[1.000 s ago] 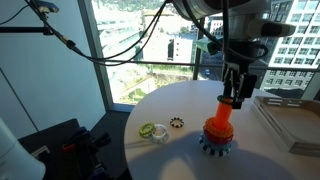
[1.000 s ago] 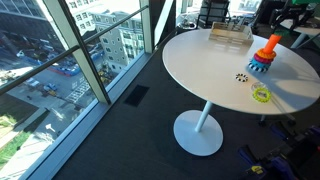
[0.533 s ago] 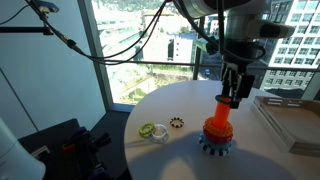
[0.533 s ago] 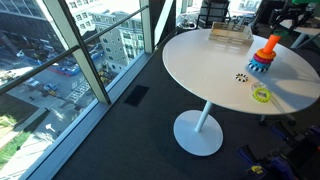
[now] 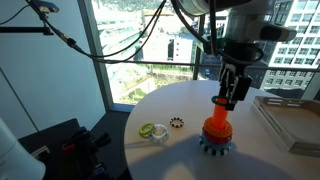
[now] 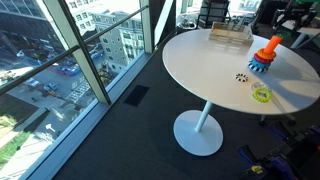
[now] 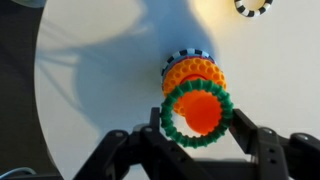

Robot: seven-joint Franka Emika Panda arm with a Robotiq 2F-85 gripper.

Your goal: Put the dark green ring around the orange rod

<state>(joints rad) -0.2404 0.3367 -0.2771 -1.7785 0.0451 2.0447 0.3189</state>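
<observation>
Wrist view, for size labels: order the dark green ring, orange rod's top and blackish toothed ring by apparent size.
1. dark green ring, nearest the camera.
2. orange rod's top and blackish toothed ring look alike; the latter is cropped, so unranked.

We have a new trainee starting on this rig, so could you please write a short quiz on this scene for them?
1. True or false: the yellow-green ring lies on the table, apart from the orange rod.
2. In the wrist view, the dark green ring appears: A) beside the rod's base; B) centred on the rod's top, between the fingers of the gripper; C) at the table's edge.
3. Fill in: in an exterior view, the small blackish toothed ring lies between the yellow-green ring and the ______.
Key: 1 true; 2 B; 3 orange rod.
</observation>
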